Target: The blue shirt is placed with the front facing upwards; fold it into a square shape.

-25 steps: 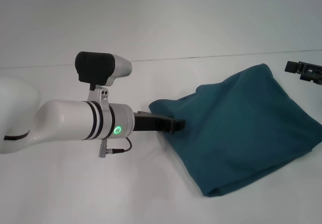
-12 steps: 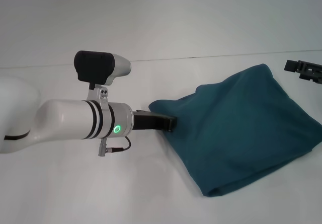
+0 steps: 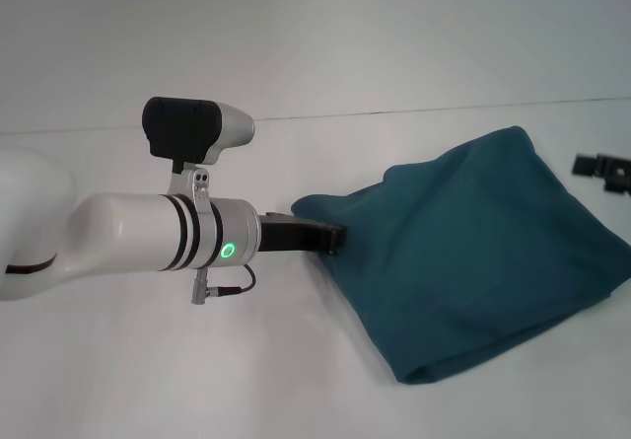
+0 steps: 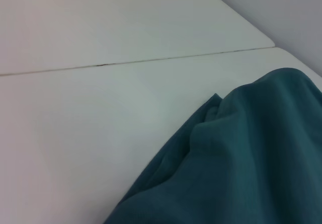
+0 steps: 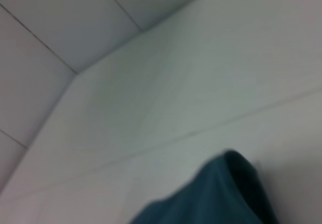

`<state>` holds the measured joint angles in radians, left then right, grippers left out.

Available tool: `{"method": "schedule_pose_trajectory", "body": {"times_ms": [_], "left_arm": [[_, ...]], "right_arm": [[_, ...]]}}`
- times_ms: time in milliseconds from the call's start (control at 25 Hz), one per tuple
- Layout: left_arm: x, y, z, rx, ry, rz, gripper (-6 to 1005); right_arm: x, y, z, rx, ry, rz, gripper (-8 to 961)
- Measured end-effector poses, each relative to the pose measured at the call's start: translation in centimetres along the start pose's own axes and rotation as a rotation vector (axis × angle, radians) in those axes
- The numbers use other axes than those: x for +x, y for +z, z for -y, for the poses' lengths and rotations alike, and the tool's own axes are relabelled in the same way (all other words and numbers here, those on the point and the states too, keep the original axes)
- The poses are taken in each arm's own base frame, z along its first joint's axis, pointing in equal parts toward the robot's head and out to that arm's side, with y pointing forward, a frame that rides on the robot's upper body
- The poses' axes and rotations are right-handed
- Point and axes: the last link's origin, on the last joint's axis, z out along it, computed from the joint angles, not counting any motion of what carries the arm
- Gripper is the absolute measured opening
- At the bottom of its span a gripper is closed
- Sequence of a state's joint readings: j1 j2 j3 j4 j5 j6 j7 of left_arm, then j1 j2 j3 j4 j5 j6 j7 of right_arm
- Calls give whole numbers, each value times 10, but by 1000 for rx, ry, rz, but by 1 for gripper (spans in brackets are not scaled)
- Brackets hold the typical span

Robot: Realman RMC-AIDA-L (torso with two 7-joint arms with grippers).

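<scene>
The blue shirt point(image 3: 473, 252) lies on the white table as a folded, roughly four-sided bundle with its plain teal side up; no print shows. My left gripper point(image 3: 331, 239) reaches in from the left and sits at the bundle's left corner, touching or just short of the cloth. The left wrist view shows that corner of the shirt point(image 4: 251, 158) close up. My right gripper point(image 3: 603, 168) is at the right edge of the head view, apart from the shirt and beyond its far right corner. One rounded corner of the shirt point(image 5: 216, 194) appears in the right wrist view.
The white table point(image 3: 296, 360) has a thin seam point(image 3: 394, 113) running across it behind the shirt. My left arm's white forearm point(image 3: 148, 237) lies low across the left half of the table.
My left gripper has drawn back slightly to the left along the shirt's corner. The right gripper has slid right, toward the edge of view. The shirt has not moved.
</scene>
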<state>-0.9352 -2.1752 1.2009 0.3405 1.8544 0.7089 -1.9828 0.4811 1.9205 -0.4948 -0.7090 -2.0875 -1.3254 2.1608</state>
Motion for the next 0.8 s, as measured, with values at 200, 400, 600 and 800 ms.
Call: {"method": "schedule_pose_trajectory", "body": {"times_ms": [200, 400, 600, 800], "left_arm": [[0, 0, -1, -3, 3, 2, 0], [0, 0, -1, -3, 4, 2, 1], [0, 0, -1, -4, 5, 1, 1], [1, 0, -1, -4, 7, -1, 0]], "right_arm": [[9, -7, 10, 46, 50, -55, 863], [15, -11, 16, 76, 69, -77, 805], [18, -6, 16, 80, 70, -87, 747], [20, -2, 15, 72, 75, -96, 737]]}}
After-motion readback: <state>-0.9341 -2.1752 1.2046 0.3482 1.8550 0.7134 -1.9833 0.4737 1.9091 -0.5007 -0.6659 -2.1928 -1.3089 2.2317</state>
